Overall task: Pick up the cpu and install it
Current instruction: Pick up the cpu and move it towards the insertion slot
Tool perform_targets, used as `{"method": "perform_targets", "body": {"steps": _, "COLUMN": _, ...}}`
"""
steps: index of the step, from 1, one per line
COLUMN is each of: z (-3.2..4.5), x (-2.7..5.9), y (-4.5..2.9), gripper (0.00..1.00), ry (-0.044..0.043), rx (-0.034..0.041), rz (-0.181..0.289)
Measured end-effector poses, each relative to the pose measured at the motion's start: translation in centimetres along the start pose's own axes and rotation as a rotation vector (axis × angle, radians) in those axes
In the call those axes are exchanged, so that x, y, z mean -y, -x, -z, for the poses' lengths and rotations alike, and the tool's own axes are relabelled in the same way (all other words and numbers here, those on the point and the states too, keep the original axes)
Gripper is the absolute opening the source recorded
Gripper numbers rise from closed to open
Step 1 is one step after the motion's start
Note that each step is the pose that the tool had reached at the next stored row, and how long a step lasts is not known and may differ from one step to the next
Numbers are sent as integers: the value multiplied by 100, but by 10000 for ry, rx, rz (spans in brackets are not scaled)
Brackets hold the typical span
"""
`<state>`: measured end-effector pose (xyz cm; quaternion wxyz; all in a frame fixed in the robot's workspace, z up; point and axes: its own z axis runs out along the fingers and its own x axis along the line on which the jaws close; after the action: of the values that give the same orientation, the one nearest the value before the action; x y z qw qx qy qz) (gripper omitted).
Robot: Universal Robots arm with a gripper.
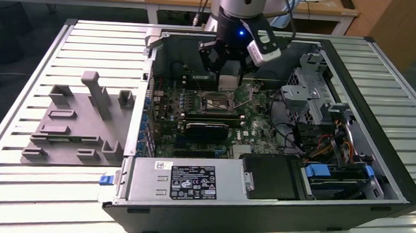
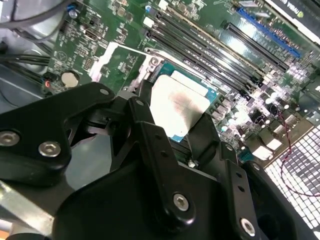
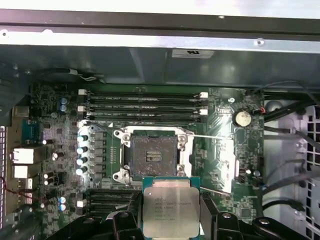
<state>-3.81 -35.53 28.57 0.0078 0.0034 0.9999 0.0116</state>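
Two jaws squeeze the cpu (image 3: 170, 215) by its side edges.
My gripper (image 3: 170, 205) holds it flat over the motherboard (image 3: 220, 150), near the open socket (image 3: 152, 155). I think it is light, stiff and thin, and easy to hurt underneath.

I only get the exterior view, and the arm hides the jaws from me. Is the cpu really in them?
Observer: Yes. In the first wrist view the cpu is clamped between the jaws, silvery lid toward the camera.
Operator: Is the socket ready?
Observer: The socket lies uncovered, its contact field bare, with no chip in it.
Operator: Is the cpu seated?
Observer: No. It is held apart from the socket's contact field, which shows whole beside it.
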Motion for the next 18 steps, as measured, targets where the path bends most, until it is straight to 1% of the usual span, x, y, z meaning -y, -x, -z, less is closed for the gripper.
{"method": "perform_targets", "body": {"steps": 4, "z": -52, "x": -34, "y": -50, "gripper": 54, "ry": -8, "rx": 1, "rz": 2}}
{"method": "perform_targets", "body": {"steps": 8, "z": -95, "x": -91, "y": -80, "gripper": 54, "ry": -14, "rx": 1, "rz": 1}}
{"method": "perform_targets", "body": {"steps": 18, "z": -189, "x": -177, "y": -106, "gripper": 54, "ry": -25, "rx": 1, "rz": 2}}
